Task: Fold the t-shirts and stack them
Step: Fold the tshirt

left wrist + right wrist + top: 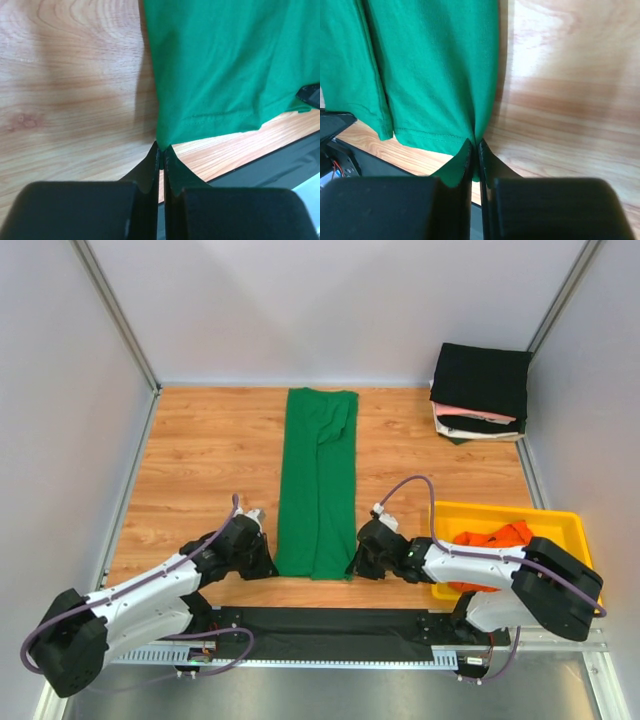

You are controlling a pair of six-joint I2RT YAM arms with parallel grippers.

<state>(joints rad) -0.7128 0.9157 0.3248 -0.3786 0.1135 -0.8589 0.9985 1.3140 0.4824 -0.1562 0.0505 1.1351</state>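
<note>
A green t-shirt (318,480) lies folded into a long narrow strip down the middle of the wooden table. My left gripper (268,562) is shut on its near left corner; the left wrist view shows the cloth (225,65) pinched at the fingertips (161,152). My right gripper (357,562) is shut on its near right corner; the right wrist view shows the hem (430,80) nipped between the fingertips (475,146). A stack of folded shirts (480,390), black on top, sits at the far right corner.
A yellow bin (505,525) holding an orange garment (495,538) stands at the near right, beside my right arm. A black strip (330,625) runs along the table's near edge. Grey walls enclose the table on three sides.
</note>
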